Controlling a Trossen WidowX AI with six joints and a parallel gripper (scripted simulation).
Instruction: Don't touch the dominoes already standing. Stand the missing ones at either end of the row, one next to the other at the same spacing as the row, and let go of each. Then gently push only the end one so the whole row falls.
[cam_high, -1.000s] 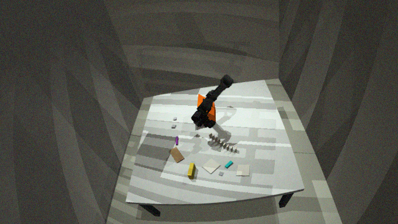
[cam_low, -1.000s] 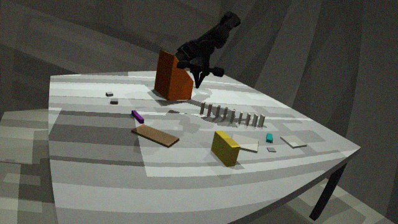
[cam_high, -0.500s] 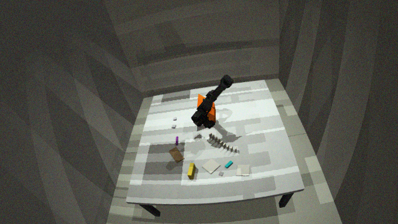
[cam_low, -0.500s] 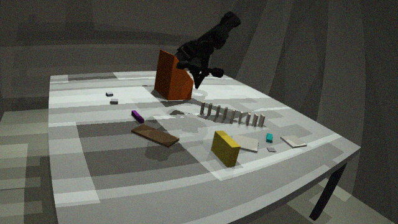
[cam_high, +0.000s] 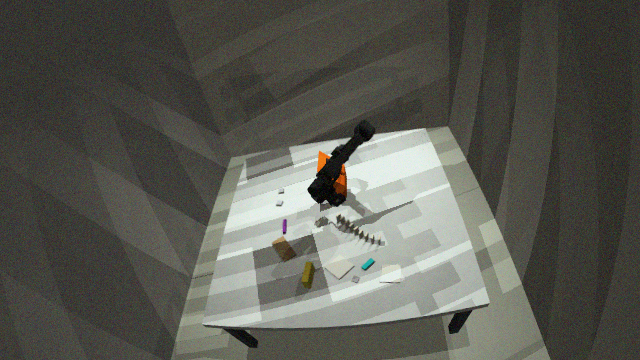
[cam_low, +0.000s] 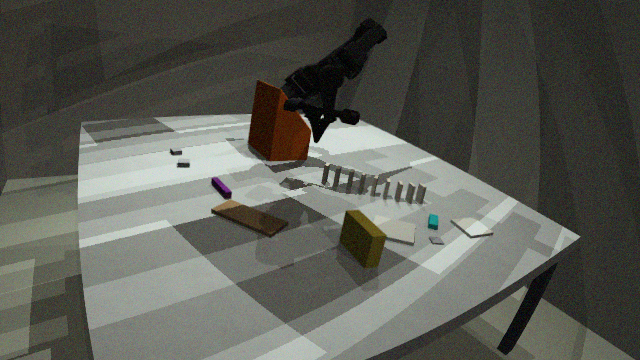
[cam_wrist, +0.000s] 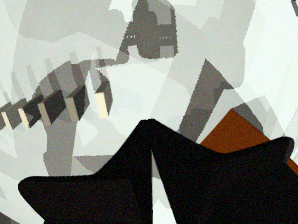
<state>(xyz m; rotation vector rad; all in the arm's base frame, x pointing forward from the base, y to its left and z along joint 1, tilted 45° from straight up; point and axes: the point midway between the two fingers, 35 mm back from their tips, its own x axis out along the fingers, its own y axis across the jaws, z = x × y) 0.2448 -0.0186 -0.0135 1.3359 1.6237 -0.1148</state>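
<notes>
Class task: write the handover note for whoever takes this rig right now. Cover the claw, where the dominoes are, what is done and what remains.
Claw: shut, holding nothing, raised above the table beside the orange block, off the near end of the row.
Dominoes: row of about nine upright, evenly spaced; none fallen.
Done: no domino in the claw; the wrist view shows the end domino upright.
Left: check that both ends are filled, then gently push only the end domino so the row falls. Probably the shut claw is set for that push.

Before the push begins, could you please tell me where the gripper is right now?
In the exterior view the gripper is shut and holds nothing, hanging above the table beside the orange wedge, just off the near end of the domino row.
</notes>
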